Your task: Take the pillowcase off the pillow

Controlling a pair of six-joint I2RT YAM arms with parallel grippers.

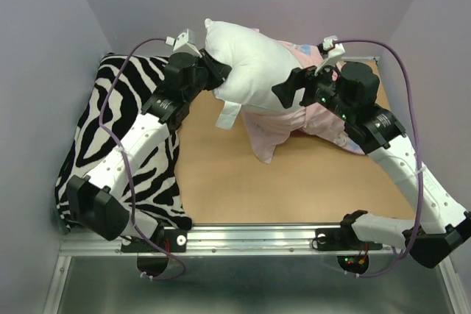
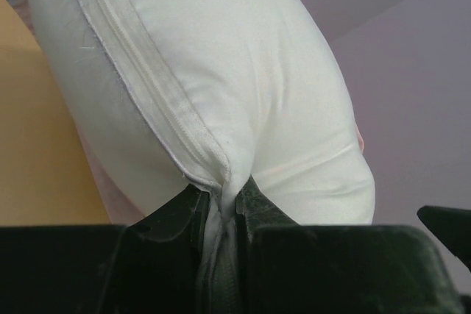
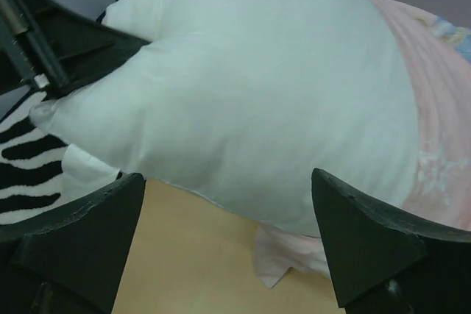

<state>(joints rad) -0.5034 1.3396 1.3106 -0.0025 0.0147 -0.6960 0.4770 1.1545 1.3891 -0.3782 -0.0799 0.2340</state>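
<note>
Wrist views show left claw (image 2: 221, 190) pinching the pillow (image 2: 243, 71) seam; right claw (image 3: 227, 176) gapes empty.

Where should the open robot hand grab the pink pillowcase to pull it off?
Probably the loose pillowcase flap drooping below the pillow, approached from the near side. It hangs free as thin fabric, while the left gripper pins the pillow's corner. The right gripper is open.
</note>
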